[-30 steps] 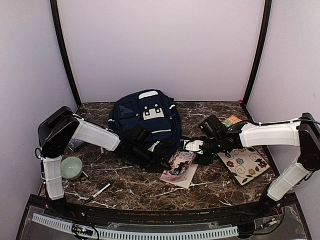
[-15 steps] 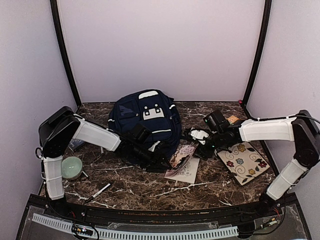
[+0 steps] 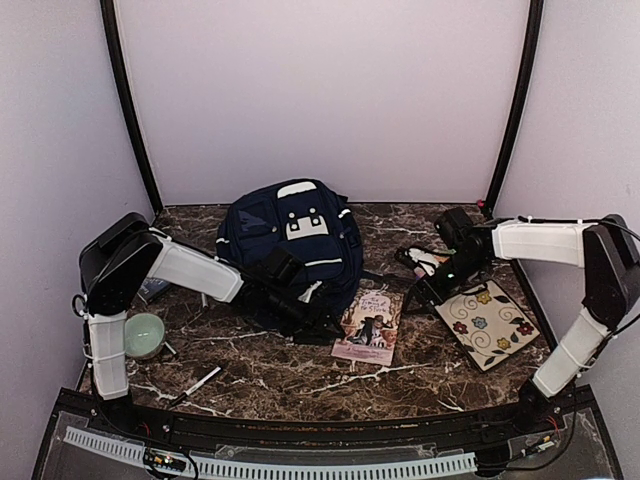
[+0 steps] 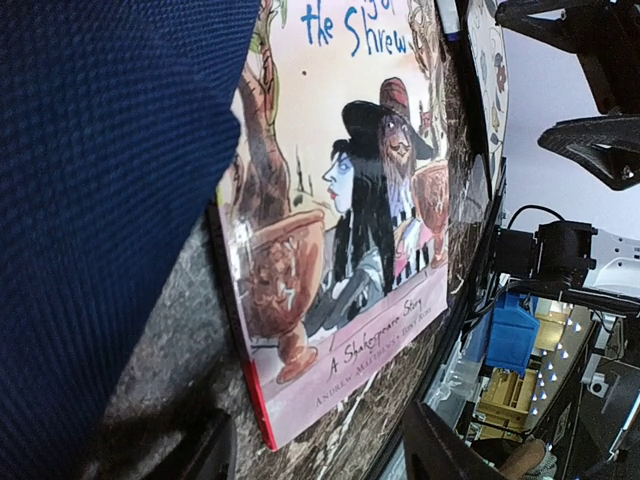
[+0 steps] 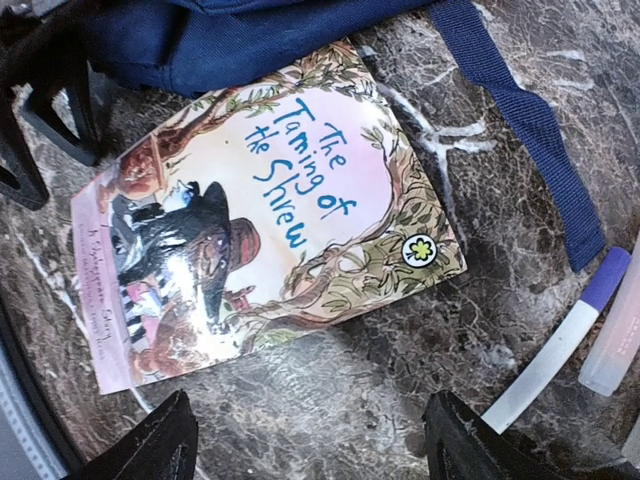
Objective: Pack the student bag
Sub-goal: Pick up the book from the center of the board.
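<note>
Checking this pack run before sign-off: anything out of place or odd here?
The book lies flat on the table, cover up, beside the bag, not inside it. The left gripper and right gripper are open, holding nothing. A bag strap trails loose across the table by the book. No spill or damage shows.

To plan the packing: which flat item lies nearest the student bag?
The Taming of the Shrew book, beside the student bag; the flowered board lies farther right.
</note>
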Controlling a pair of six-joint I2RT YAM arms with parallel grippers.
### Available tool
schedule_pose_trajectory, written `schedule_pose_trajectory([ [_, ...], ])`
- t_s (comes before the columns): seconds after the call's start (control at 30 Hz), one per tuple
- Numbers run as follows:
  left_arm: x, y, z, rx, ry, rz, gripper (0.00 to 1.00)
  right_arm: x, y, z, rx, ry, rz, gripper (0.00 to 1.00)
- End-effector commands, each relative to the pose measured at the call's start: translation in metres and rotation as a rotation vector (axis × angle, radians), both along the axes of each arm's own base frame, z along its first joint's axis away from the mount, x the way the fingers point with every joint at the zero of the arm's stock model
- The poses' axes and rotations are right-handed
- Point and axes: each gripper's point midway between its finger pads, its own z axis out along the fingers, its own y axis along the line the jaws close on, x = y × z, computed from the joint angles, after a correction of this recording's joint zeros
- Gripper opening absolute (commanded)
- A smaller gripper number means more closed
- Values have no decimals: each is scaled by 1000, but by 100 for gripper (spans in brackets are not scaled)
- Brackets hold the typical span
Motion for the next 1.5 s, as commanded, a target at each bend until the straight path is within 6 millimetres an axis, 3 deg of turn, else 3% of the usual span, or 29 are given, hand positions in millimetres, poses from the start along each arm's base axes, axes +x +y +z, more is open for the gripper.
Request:
schedule_pose_trajectory([
  [0.0, 3, 35, -67, 248, 41, 91, 60, -20, 12, 5, 161, 250, -34, 79],
  [0.2, 12, 31, -72, 269, 68, 144, 62, -14, 26, -15, 231, 388, -83, 71],
  [0.53, 7, 21, -71, 225, 115, 122, 60, -12, 20, -66, 138, 518, -207, 57],
  [0.67, 3, 23, -72, 219, 133, 134, 61, -7, 7, -90, 37, 506, -270, 42],
  [0.77, 6, 30, -78, 259, 116, 164, 63, -12, -6, -111, -46, 523, -302, 27],
  [0.87, 9, 25, -76, 232, 108, 160, 62, -17, -10, -123, -78, 551, -307, 19],
  [0.93, 9, 25, -75, 232, 103, 158, 62, -17, -2, -117, -11, 583, -299, 18],
  [1.07, 7, 28, -77, 235, 102, 154, 62, -13, 28, -75, 208, 605, -227, 20],
  [1.2, 5, 27, -77, 222, 105, 149, 61, -10, 46, -39, 371, 598, -164, 25],
  [1.47, 6, 27, -77, 224, 100, 149, 60, -3, 52, -19, 448, 573, -148, 23],
])
